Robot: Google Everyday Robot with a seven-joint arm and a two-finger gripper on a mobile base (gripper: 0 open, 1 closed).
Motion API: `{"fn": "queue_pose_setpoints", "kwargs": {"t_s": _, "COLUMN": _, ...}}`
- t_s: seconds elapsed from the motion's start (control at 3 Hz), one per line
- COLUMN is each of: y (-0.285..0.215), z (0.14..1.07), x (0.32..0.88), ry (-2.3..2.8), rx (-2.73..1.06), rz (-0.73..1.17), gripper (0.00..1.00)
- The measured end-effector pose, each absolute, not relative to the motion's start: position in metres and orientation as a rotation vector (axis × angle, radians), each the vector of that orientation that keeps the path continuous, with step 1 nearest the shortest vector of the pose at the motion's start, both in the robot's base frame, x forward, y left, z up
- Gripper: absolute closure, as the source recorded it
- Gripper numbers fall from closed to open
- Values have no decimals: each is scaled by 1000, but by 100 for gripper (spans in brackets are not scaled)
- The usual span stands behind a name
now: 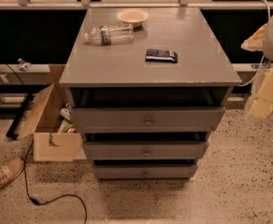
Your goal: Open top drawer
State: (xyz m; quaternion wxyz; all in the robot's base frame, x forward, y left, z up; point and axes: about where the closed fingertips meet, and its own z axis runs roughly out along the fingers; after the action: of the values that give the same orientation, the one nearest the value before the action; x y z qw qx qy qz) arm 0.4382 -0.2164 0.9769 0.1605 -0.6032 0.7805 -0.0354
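The grey cabinet [140, 64] stands in the middle of the camera view with three drawers stacked in its front. The top drawer [126, 118] has the widest front and a small round metal knob [148, 122] at its centre. A dark gap shows above its front, under the cabinet top. The two narrower drawers [145, 151] sit below it. My gripper [265, 94] is a pale, blurred shape at the right edge, higher than the top drawer, to its right and apart from it.
On the cabinet top lie a plastic bottle [109, 33], a shallow bowl [132, 16] and a dark packet [161, 55]. An open cardboard box [47, 125] stands left of the cabinet. A shoe [3, 174] and a black cable [47, 200] are on the floor at the left.
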Motion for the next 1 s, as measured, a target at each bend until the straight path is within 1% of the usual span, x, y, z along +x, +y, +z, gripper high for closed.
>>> {"fn": "queue_pose_setpoints", "kwargs": {"t_s": 0.33, "y": -216, "z": 977, "x": 438, "ry": 2229, "rx": -1723, "rz": -102, "gripper": 0}}
{"fn": "queue_pose_setpoints", "kwargs": {"t_s": 1.0, "y": -204, "z": 917, "x": 435, "ry": 2223, "rx": -1734, "rz": 48, "gripper": 0}}
